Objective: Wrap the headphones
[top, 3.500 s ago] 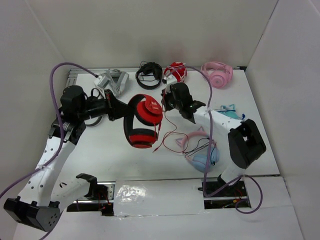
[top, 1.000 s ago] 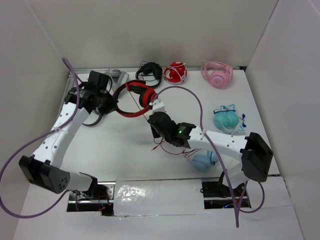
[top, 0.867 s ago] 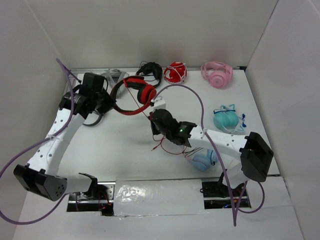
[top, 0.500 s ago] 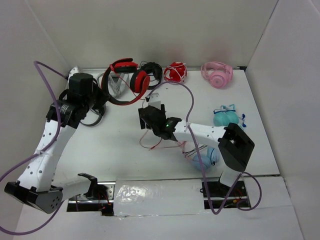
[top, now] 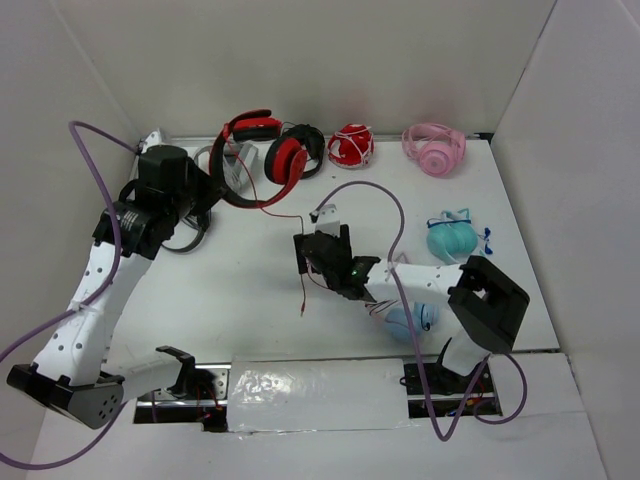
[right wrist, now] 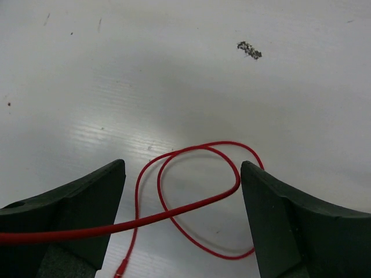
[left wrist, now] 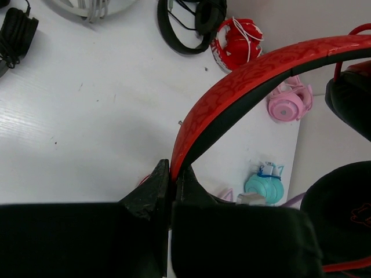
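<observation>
Early in the job, judging by the lie of things. Nothing wound so far.

Held up over the far left part of the tabletop (top: 230, 290): the headphones (top: 287, 160), pinched at the headband (left wrist: 243, 75) by the left fingers (left wrist: 161, 180), clenched tight on it. Seen from the left wrist as a red arc rising out of the grip, with the dark ear pads at the right of that view.

Trailing down from the cups toward the near edge: the cable (right wrist: 200, 146), loose and unwrapped, ending at a plug on the tabletop. Lying in one slack loop on the surface under the right fingers (right wrist: 75, 202), spread wide and gripping nothing. Crossing in front of one of them low in the wrist view, but not caught between the two.

Left to do, as a judgement only: catch the cable, coil it round the headband or cups, tuck the plug end, set the bundle down.

No box, bin or tray anywhere in sight, so nothing to report inside one. Along the far edge only: a white and grey pair, a black pair (top: 303, 140), a small red pair wound with white cord (top: 350, 145) and a pink pair (top: 435, 148).
</observation>
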You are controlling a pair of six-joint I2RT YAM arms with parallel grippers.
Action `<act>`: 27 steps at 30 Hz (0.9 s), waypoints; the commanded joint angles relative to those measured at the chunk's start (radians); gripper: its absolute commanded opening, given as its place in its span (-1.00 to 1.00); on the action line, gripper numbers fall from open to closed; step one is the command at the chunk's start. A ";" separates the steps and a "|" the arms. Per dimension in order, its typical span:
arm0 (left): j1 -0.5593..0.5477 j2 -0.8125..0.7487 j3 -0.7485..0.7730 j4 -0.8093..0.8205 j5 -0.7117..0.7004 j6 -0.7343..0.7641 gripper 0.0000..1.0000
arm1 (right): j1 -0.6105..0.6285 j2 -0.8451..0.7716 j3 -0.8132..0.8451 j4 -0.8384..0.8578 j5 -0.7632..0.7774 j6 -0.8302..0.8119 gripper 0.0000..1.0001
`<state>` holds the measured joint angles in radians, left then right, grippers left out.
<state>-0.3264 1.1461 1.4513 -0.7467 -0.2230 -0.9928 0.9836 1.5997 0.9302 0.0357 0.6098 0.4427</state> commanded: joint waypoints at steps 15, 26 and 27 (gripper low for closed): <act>-0.002 0.102 0.199 0.058 0.043 0.152 -1.00 | 0.110 -0.386 -0.430 0.386 -0.203 -0.276 0.98; 0.004 0.199 0.231 0.027 0.047 0.167 -1.00 | 0.194 -0.672 -0.517 0.408 -0.151 -0.327 0.99; 0.004 0.201 0.231 0.027 0.053 0.168 -1.00 | 0.194 -0.684 -0.543 0.465 -0.162 -0.366 0.99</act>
<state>-0.3279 1.3643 1.6257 -0.7944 -0.1913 -0.8326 1.1690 0.9703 0.4397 0.3592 0.4397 0.1589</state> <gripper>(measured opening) 0.104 0.994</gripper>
